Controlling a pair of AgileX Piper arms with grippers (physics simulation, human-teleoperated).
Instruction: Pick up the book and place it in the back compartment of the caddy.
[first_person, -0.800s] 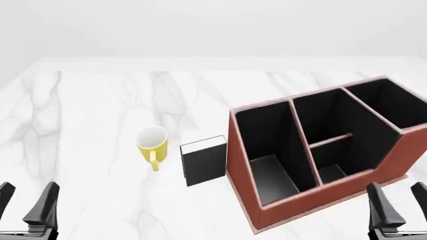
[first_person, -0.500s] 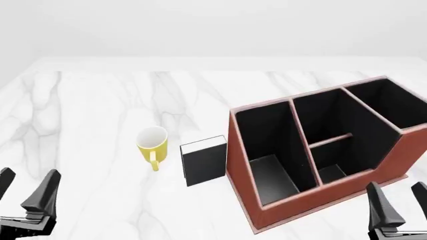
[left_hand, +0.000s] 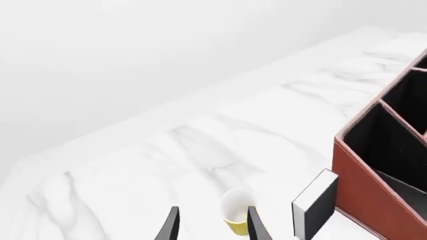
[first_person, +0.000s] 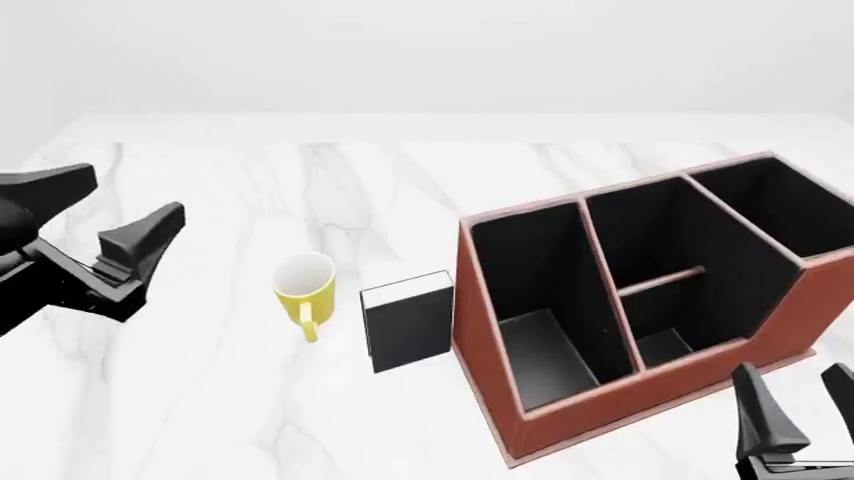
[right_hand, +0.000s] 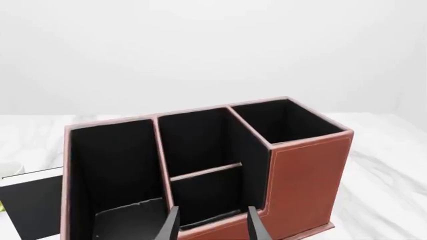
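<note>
The black book (first_person: 407, 320) stands upright on the table between the yellow mug (first_person: 303, 284) and the reddish-brown caddy (first_person: 587, 420), close to the caddy's left wall. The back compartment (first_person: 661, 232) lies behind the low divider in the caddy's middle section. My left gripper (first_person: 136, 190) is open and empty, raised at the left, well apart from the book. Its wrist view shows the book (left_hand: 313, 205) and the caddy (left_hand: 360, 185). My right gripper (first_person: 790, 375) is open and empty, low at the caddy's near right corner. Its wrist view shows the caddy (right_hand: 307, 170), the back compartment (right_hand: 200, 145) and the book (right_hand: 30, 205).
The mug stands just left of the book, handle toward me; it also shows in the left wrist view (left_hand: 235, 220) between the fingers. The caddy takes up the right half of the white marble table (first_person: 200, 400).
</note>
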